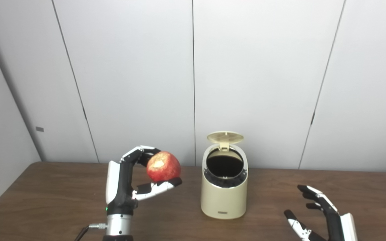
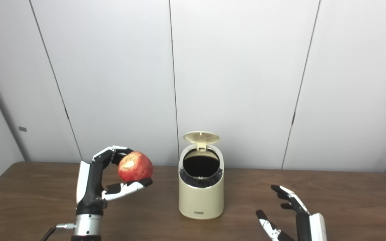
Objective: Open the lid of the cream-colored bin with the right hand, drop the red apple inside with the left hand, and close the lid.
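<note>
Left eye view: left hand (image 1: pixel 129 182) clamps apple (image 1: pixel 163 166) left of bin (image 1: pixel 224 190), lid (image 1: pixel 225 137) up; right hand (image 1: pixel 317 214) empty, fingers spread, right of bin.

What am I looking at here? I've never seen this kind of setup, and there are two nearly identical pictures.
Both pictures come from two cameras side by side on a humanoid robot's head, so they show one scene from slightly different spots. The black-and-white mechanical things are its hands. The left hand holds a red apple above the brown table. The right hand is open and holds nothing. Between them stands a cream-colored bin, its lid flipped up, showing a dark inside.
</note>
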Robot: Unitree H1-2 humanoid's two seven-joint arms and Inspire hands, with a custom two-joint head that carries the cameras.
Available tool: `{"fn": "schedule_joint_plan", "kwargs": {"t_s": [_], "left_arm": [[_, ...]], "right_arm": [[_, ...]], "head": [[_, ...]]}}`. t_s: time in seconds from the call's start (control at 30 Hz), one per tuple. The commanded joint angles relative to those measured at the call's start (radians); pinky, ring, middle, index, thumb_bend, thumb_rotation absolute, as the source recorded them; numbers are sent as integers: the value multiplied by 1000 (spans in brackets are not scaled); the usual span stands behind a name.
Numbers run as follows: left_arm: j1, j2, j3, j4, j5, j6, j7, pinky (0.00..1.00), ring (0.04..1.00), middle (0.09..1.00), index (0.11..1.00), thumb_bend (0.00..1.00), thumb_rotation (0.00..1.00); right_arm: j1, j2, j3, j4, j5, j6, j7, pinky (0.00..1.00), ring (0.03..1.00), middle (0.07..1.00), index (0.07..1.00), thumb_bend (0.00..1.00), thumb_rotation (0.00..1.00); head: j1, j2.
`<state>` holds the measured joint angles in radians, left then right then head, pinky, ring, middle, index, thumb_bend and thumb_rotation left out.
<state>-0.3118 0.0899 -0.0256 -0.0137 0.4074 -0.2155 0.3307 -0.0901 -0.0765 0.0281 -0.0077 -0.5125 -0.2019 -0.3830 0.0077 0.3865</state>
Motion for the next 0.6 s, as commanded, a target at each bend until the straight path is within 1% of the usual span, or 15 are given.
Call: {"fn": "schedule_joint_plan", "kwargs": {"t_s": [0.0, 0.17, 0.23, 0.33, 0.37, 0.43, 0.47, 0.57], "left_arm": [[-40, -10, -4, -39, 6, -16, -8, 490, 468, 488, 467, 504, 0], [-53, -47, -18, -22, 23, -14, -15, 482, 467, 492, 461, 504, 0], [-59, -61, -22, -13, 26, -11, -19, 473, 527, 474, 440, 499, 0], [-70, -79, -33, 9, 41, 2, -22, 471, 541, 473, 434, 498, 0], [-77, -84, -37, 27, 45, -8, -18, 470, 541, 473, 434, 498, 0], [-87, -89, -42, 55, 49, -25, -10, 450, 533, 468, 445, 499, 0], [-92, -95, -46, 71, 53, -29, -5, 447, 532, 468, 447, 499, 0], [-100, -114, -56, 105, 51, -28, -1, 472, 540, 473, 434, 498, 0]], "right_arm": [[58, 64, 31, 7, 0, -9, -8, 640, 739, 758, 730, 279, 255], [57, 70, 39, 10, -10, -12, -21, 623, 726, 745, 725, 281, 269], [56, 73, 40, 11, -16, -10, -25, 618, 724, 743, 722, 282, 270], [54, 76, 42, 11, -29, -5, -28, 614, 722, 743, 724, 276, 256], [55, 78, 43, 8, -32, 1, -26, 614, 723, 744, 725, 275, 254], [55, 83, 43, 4, -36, 9, -23, 617, 726, 747, 727, 273, 298], [55, 84, 44, 3, -38, 11, -24, 617, 726, 747, 727, 273, 304], [56, 86, 44, 1, -42, 16, -23, 599, 718, 743, 722, 271, 280]], "head": [[-4, 1], [-15, 6], [-17, 8], [-24, 9], [-29, 8], [-34, 8], [-34, 8], [-36, 10]]}}
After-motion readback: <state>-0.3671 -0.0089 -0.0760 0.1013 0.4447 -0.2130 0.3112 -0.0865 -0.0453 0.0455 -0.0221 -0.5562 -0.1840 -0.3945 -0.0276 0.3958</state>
